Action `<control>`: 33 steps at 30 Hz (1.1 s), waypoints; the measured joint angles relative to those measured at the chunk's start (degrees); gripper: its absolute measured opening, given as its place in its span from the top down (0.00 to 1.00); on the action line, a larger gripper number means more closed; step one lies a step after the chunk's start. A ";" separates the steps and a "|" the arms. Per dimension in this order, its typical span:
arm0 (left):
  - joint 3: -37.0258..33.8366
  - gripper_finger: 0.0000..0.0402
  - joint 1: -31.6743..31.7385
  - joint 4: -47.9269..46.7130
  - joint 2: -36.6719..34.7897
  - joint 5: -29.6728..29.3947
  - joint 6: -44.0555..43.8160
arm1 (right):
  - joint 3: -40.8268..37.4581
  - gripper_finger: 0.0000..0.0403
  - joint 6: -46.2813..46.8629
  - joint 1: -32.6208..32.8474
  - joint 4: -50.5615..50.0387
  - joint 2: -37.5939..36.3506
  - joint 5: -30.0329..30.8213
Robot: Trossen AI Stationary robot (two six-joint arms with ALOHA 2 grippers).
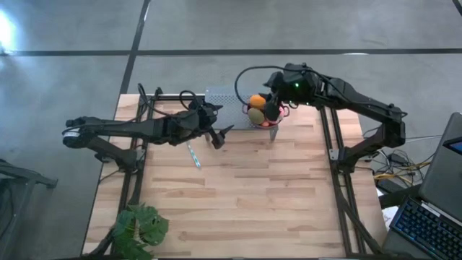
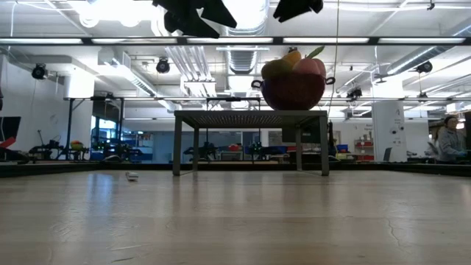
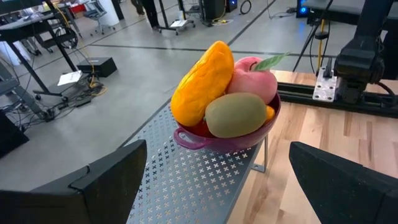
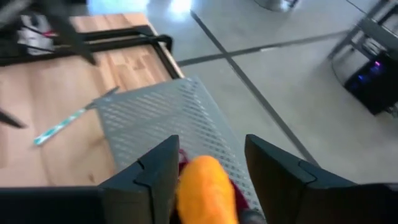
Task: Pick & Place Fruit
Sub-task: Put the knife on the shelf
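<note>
The fruit sits heaped in a purple bowl: a long orange piece, a pink piece with a leaf and an olive-green piece. The bowl stands on a grey perforated metal shelf at the table's far edge. My right gripper hangs open above the bowl, and the orange piece shows below the gap between its fingers. In the low view it is clear of the heap. My left gripper stands open above the table, left of the bowl and pointing at it.
A teal striped stick lies on the wooden table near my left gripper. A leafy green plant sits at the near left corner. A laptop and cables lie off the table's right side. Bare wood fills the middle and near part.
</note>
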 joint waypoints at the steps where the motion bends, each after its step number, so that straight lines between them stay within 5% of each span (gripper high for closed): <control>1: 0.18 0.01 0.00 0.00 0.00 0.00 -0.06 | -0.02 0.57 -0.01 0.73 0.15 -0.08 -0.01; 8: 0.17 0.01 -0.02 0.07 -0.02 1.37 2.96 | -4.59 0.74 0.35 7.59 4.52 -2.85 0.11; 16: -4.23 0.01 -0.08 5.05 -5.53 17.05 5.41 | -22.26 0.96 0.75 17.71 14.64 -15.58 1.28; 22: -15.19 0.01 -0.05 17.53 -13.94 19.31 6.88 | -38.35 0.97 3.26 25.25 20.48 -28.17 10.64; 33: -29.27 0.01 -0.02 20.62 -28.01 23.68 10.10 | -60.35 0.98 2.22 28.49 32.54 -49.82 4.68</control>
